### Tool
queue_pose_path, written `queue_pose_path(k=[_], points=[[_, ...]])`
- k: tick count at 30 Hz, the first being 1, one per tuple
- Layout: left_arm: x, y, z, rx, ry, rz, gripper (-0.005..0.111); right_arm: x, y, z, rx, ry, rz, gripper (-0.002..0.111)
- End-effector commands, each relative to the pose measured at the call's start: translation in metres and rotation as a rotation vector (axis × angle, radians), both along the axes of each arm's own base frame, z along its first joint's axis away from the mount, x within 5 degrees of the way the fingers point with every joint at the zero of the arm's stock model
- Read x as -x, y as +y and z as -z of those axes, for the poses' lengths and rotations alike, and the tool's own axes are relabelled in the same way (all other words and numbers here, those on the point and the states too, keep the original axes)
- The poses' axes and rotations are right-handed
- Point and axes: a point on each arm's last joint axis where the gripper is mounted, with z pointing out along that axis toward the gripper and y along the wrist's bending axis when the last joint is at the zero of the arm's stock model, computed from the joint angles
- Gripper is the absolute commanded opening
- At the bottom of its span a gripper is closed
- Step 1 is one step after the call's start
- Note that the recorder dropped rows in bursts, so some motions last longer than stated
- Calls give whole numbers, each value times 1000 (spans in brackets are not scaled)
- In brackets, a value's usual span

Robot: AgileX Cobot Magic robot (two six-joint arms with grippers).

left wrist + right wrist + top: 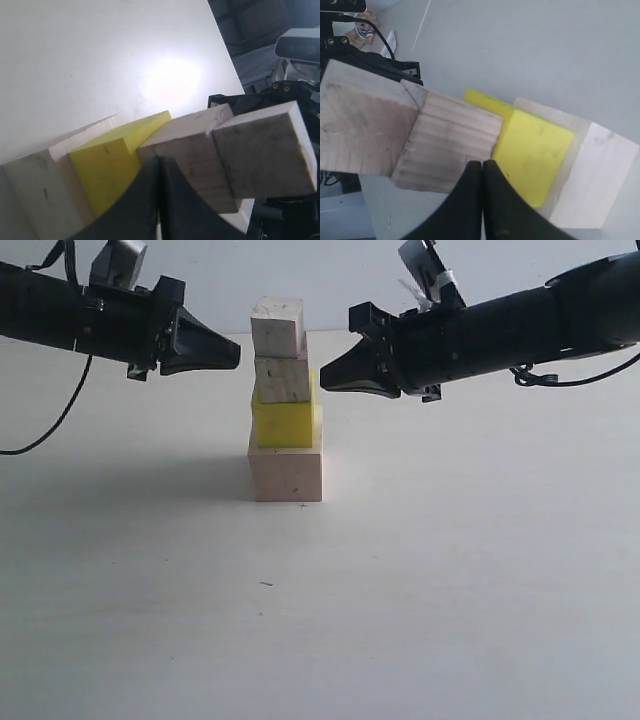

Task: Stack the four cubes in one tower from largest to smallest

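Standing in the middle of the pale counter [450,590] in the exterior view is the tower [285,405]. The large pale cube [287,473] is at the base, with the yellow cube [285,423] on it. The medium pale cube [283,380] comes next and the smallest pale cube [277,326] is on top. The yellow cube's edge pokes out a little past the medium cube on the right. The left hand [232,352] hangs in the air just left of the top two cubes, its jaws pressed together on nothing and its tip clear of the wood. The right hand [328,383] hangs just right of the medium cube, also closed and empty, and apart from the stack.

The left wrist view looks along the closed left hand [160,160], whose two dark fingers [142,210] meet in a thin seam. Past the tip the four cubes run in a row: the large pale cube [30,195], the yellow cube [107,170], the medium pale cube [195,160] and the smallest pale cube [265,155]. Whether the tip touches the wood cannot be told from here.

In the right wrist view the right hand [482,165] is likewise shut with nothing between its fingers [500,210]. In front of it are the smallest pale cube [360,130], the medium pale cube [450,145], the yellow cube [535,150] and the large pale cube [592,185].
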Motion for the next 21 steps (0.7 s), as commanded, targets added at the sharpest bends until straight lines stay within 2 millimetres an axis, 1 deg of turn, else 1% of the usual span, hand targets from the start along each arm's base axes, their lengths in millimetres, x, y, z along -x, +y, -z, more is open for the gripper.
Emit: queue_pose_path(k=[1, 12, 21], points=[[2, 0, -15, 19, -29, 0, 0, 1, -1, -15, -2, -40, 0, 0], [6, 1, -36, 26, -81, -8, 0, 10, -1, -48, -57, -104, -15, 0], [8, -4, -38, 48, -77, 5, 0, 10, 0, -53, -100, -101, -5, 0]])
